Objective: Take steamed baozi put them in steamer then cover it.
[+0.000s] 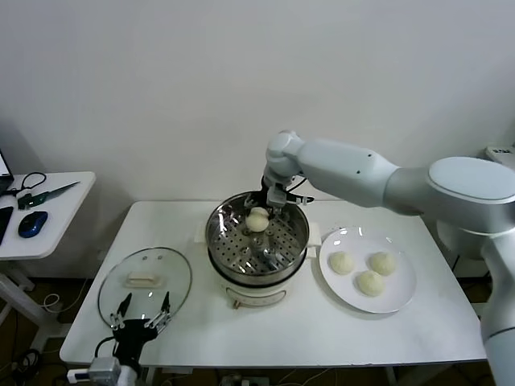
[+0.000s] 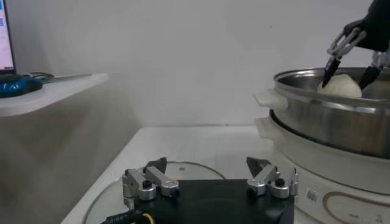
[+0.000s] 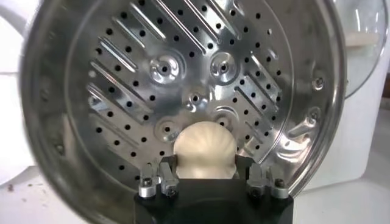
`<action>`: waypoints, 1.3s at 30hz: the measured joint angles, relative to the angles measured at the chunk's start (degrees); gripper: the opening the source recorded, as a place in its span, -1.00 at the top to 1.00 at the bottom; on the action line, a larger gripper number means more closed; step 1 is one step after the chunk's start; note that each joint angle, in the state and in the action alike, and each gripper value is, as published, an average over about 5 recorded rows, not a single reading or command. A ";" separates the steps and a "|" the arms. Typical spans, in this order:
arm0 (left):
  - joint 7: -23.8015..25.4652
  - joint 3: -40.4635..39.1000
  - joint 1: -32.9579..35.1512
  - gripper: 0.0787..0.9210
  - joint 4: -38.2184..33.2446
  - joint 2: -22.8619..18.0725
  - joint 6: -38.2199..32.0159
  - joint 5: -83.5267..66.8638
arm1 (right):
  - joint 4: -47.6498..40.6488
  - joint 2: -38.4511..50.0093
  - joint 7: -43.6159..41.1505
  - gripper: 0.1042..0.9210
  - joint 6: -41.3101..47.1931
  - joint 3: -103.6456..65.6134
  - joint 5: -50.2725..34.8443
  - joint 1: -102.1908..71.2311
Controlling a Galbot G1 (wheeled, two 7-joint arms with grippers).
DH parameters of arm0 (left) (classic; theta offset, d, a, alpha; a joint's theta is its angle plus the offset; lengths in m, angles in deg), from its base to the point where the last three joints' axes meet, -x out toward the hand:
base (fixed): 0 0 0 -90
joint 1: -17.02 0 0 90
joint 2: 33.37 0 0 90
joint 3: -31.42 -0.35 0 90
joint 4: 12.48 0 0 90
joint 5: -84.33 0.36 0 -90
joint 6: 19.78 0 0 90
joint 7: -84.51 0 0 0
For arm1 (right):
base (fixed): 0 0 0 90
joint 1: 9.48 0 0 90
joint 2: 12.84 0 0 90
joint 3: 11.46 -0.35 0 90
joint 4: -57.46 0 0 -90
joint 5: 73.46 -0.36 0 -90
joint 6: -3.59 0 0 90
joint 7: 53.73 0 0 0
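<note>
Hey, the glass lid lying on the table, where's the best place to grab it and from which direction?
Probably the cream knob at the centre of the glass lid, taken from straight above: the lid lies flat with the knob facing up, and the rim sits flush on the table.

Four baozi (image 1: pixel 257 219), one steamer (image 1: pixel 257 273), one plate (image 1: pixel 402 301), one lid (image 1: pixel 145 283).

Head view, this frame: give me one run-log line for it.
right gripper: shut on baozi, over steamer | left gripper: open, by glass lid | plate: three baozi | steamer uncovered
</note>
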 measured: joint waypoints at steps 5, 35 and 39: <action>-0.04 0.01 -0.09 -0.77 0.07 0.06 0.03 -0.03 | -2.40 -1.23 -0.08 -0.41 -0.89 -0.32 0.14 -0.68; 0.04 -0.19 -0.26 -0.77 -0.85 0.15 0.50 -0.22 | 28.01 34.04 -3.56 -0.76 38.65 27.35 -48.37 23.42; 0.01 -0.10 -0.18 -0.77 -0.67 0.25 0.34 -0.39 | 29.87 37.20 -1.30 -0.76 45.13 25.75 -49.72 19.44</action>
